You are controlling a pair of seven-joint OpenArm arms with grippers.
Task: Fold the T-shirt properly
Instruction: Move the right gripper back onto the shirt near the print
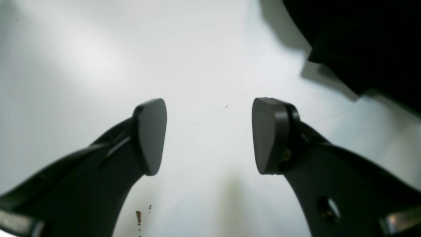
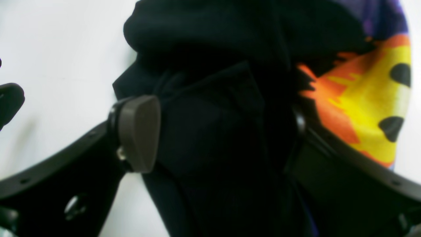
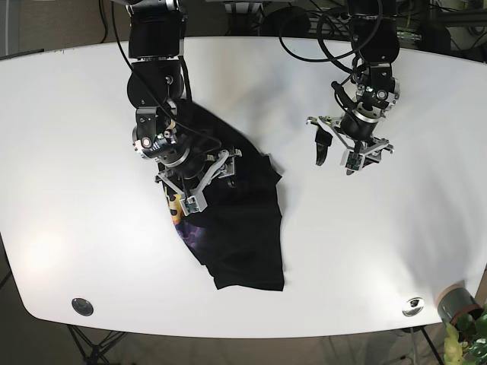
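Right gripper (image 2: 217, 131), pads spread and straddling a bunched ridge of the black T-shirt (image 3: 236, 220) without visibly pinching it, presumably placed to gather fabric for a fold; far pad buried in dark cloth, so actual contact impossible to confirm. Left gripper (image 1: 209, 135), jaws apart and empty over the bare white worktop (image 3: 426, 251) toward the right edge, apparently waiting. T-shirt crumpled left of centre, trailing toward the front edge, its orange-yellow print (image 2: 365, 108) mostly hidden, sleeves and collar indistinguishable.

Black T-shirt (image 3: 240, 228) lies crumpled (orange-yellow print showing) on the table.
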